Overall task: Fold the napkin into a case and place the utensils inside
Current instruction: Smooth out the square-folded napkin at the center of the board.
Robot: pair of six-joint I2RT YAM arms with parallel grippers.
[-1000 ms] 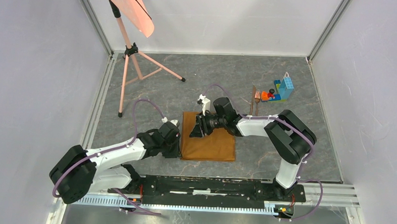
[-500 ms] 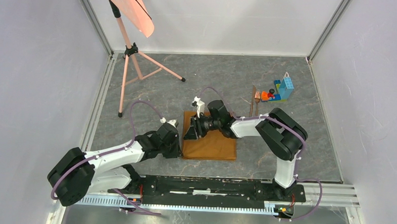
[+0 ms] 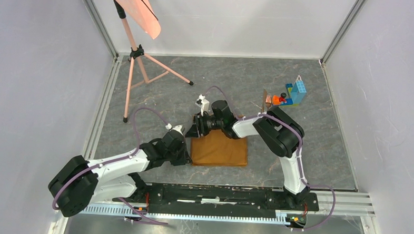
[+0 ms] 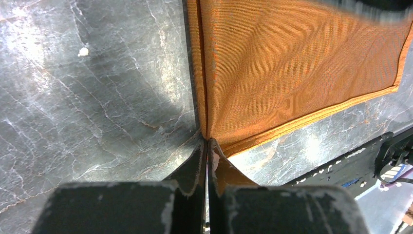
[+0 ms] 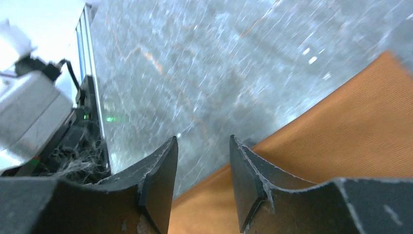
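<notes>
Pink sheet (image 3: 137,7) on tripod stand (image 3: 137,53) — toy bricks (image 3: 292,94) far-right.

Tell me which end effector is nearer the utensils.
Right. The right end effector is at the napkin's far left corner; the left end effector pinches its near left corner, farther from the utensils.

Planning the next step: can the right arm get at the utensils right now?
Probably yes. The right gripper is open and empty, and the utensils lie uncovered on its own side beside the toy bricks, though the overhead view shows only part of them.
</notes>
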